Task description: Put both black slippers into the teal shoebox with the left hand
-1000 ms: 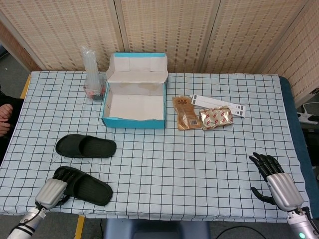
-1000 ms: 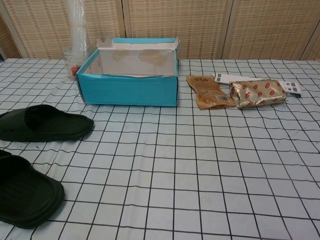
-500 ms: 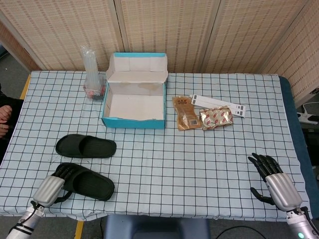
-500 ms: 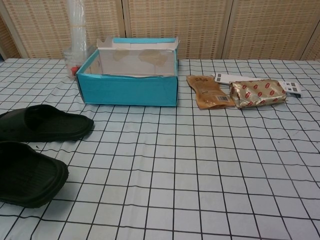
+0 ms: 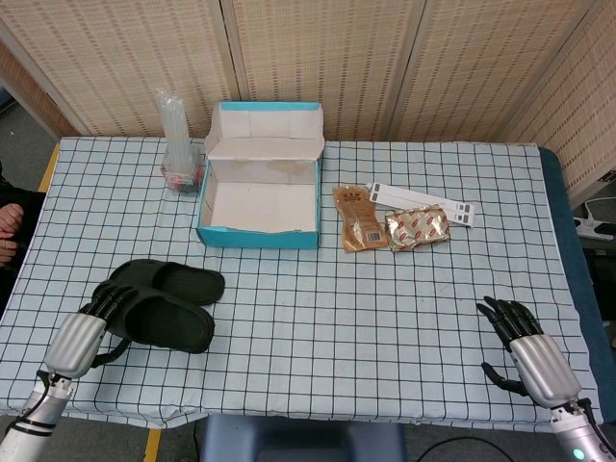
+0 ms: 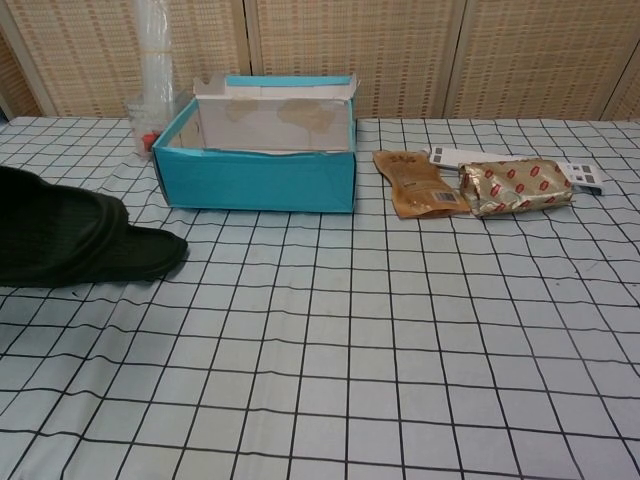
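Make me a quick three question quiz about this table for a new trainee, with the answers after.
1. True or false: a slipper already lies inside the shoebox.
2. Which hand holds a slipper?
A. left hand
B. right hand
3. Fill in: the other slipper lies on the ____.

Key: 1 false; 2 A; 3 table.

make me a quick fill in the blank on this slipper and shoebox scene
1. The left hand grips a black ____.
2. The teal shoebox has ____ slippers inside.
3. The right hand holds ____.
4. The gold packet lies to the ____ of the shoebox in the head view.

Answers: slipper; no; nothing; right
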Robot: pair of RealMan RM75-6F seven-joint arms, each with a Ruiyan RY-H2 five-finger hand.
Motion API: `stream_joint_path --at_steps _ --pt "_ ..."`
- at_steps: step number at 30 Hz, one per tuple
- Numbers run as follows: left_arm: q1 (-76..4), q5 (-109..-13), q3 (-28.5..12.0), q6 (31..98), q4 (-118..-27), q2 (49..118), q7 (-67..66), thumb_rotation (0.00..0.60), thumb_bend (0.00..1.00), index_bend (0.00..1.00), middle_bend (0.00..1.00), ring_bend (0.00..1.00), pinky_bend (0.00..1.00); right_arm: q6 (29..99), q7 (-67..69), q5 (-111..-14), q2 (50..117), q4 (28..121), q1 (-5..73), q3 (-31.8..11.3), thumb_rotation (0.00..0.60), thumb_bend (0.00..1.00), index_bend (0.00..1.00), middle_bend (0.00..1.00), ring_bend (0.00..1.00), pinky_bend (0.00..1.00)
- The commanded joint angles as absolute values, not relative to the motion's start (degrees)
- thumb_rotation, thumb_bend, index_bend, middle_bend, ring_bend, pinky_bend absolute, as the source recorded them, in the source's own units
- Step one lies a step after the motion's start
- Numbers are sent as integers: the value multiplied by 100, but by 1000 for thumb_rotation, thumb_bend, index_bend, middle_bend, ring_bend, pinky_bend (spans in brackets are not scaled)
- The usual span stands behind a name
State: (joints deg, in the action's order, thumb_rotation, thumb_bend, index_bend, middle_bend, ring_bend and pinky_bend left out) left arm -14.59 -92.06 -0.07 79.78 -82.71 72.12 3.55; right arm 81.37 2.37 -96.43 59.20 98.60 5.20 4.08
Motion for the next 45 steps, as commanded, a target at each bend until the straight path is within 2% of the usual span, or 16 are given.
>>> stream_joint_path --at_steps 1,5,10,12,15,17,19,21,26,32,39,45 --pt "-1919 -8811 -561 7617 -9055 6813 -140 600 415 574 654 459 392 8066 219 -9627 5943 9854 549 414 600 217 0 0 0 0" --pt "-2565 -8152 -1095 6783 -9533 6718 -578 600 416 575 655 462 395 7974 178 -9572 5977 9852 588 403 600 216 0 0 0 0" --pt "-3591 -7073 -1794 5727 -9422 6973 -1308 600 424 570 654 465 397 7907 148 -9457 6015 9843 617 361 600 217 0 0 0 0" --pt "-3947 -6696 -1964 5399 -9232 7139 -1496 600 426 569 653 465 397 7886 130 -9420 6030 9831 625 347 600 216 0 0 0 0" --pt "-4087 -6544 -2019 5291 -9133 7213 -1581 600 426 569 652 465 397 7883 121 -9408 6036 9828 631 337 600 216 0 0 0 0" --pt "-4480 -6215 -2161 4996 -8757 7471 -1733 600 426 569 652 465 398 7869 109 -9348 6050 9814 634 314 600 217 0 0 0 0" --pt "-5133 -5587 -2342 4382 -7872 7974 -1853 600 427 568 652 465 398 7818 81 -9217 6072 9784 654 260 600 217 0 0 0 0" --pt "-5466 -5263 -2396 4153 -7355 8256 -1901 600 427 567 651 465 398 7794 71 -9151 6079 9777 664 234 600 217 0 0 0 0" --pt "-5979 -4957 -2533 3834 -6384 8773 -1625 600 432 566 649 466 399 7728 55 -9063 6088 9763 687 213 600 217 0 0 0 0" --pt "-6484 -4563 -2641 3091 -4783 9445 -1060 600 434 566 652 472 399 7610 -3 -8960 6110 9733 729 201 600 217 0 0 0 0" --pt "-6699 -4232 -2996 1891 -3996 9656 82 600 433 573 668 477 402 7561 -24 -8869 6118 9719 742 183 600 216 0 0 0 0" --pt "-6784 -4551 -2952 1728 -3442 9914 528 600 432 571 667 477 404 7549 4 -8892 6105 9727 752 199 600 217 0 0 0 0"
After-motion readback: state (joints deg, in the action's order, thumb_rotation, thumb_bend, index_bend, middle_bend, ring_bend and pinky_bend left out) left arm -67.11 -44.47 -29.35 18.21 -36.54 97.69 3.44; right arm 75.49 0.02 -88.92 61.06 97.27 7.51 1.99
